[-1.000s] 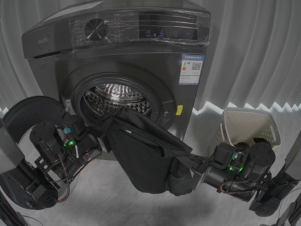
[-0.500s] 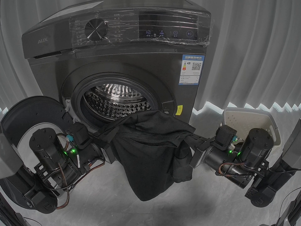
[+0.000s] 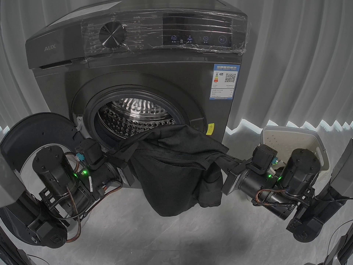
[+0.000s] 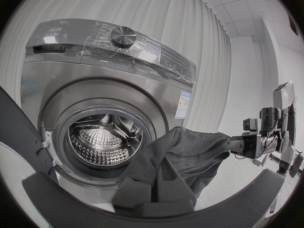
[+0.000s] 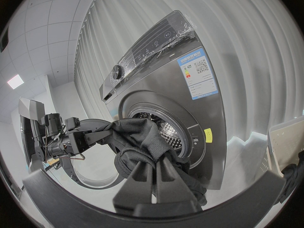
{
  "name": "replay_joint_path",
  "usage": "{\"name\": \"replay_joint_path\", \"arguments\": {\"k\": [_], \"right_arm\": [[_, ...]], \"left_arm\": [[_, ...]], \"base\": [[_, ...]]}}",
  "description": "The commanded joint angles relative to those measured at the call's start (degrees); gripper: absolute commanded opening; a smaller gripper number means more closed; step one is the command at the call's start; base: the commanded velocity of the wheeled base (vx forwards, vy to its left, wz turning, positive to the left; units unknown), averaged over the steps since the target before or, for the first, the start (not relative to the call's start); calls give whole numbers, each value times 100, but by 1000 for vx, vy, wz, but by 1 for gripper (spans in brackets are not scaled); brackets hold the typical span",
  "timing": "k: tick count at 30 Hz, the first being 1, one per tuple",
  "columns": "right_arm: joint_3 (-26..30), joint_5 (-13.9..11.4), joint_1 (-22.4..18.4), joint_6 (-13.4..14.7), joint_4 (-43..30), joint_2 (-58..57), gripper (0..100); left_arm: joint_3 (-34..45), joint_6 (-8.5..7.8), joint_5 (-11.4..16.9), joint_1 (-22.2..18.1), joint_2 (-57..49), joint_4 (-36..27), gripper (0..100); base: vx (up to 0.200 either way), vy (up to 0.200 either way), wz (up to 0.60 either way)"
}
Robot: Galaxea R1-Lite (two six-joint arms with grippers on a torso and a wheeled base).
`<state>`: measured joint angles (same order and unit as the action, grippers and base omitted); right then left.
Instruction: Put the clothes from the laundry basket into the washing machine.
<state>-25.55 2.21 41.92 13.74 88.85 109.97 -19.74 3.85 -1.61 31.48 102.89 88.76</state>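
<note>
A black garment (image 3: 176, 166) hangs stretched between both grippers in front of the open drum (image 3: 136, 118) of the grey washing machine (image 3: 147, 67). My left gripper (image 3: 119, 152) is shut on its left edge, just below the drum's rim. My right gripper (image 3: 220, 161) is shut on its right edge, level with the door opening's lower right. The cloth's upper fold lies against the lower lip of the opening; the rest sags toward the floor. The left wrist view has the garment (image 4: 183, 155) bunched at my fingers (image 4: 136, 187); the right wrist view has it (image 5: 142, 143) over its fingers (image 5: 139, 181).
The washer door (image 3: 33, 137) stands swung open to the left, behind my left arm. A white laundry basket (image 3: 294, 144) stands on the floor to the right of the machine, behind my right arm, with something dark at its rim (image 5: 293, 174). Curtains hang behind.
My right gripper has risen a little, lifting the garment's right side. The cloth's bottom has come up and its top fold has shifted toward the drum.
</note>
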Motion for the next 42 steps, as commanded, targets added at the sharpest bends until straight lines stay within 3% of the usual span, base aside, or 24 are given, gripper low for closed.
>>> {"name": "replay_joint_path", "arguments": {"k": [1, 9, 16, 42], "right_arm": [[-38, -1, 0, -3, 1, -2, 0], [-178, 17, 18, 6, 1, -37, 0], [-205, 17, 35, -3, 1, -134, 0], [-574, 25, 0, 15, 1, -195, 0]], "left_arm": [[-13, 10, -6, -10, -23, 1, 0], [-74, 10, -15, -19, -32, 1, 0], [-162, 239, -32, -19, -217, -8, 0], [-180, 230, -41, -159, -269, -17, 0]], "base": [[0, 0, 0], [0, 0, 0], [0, 0, 0], [0, 0, 0]]}}
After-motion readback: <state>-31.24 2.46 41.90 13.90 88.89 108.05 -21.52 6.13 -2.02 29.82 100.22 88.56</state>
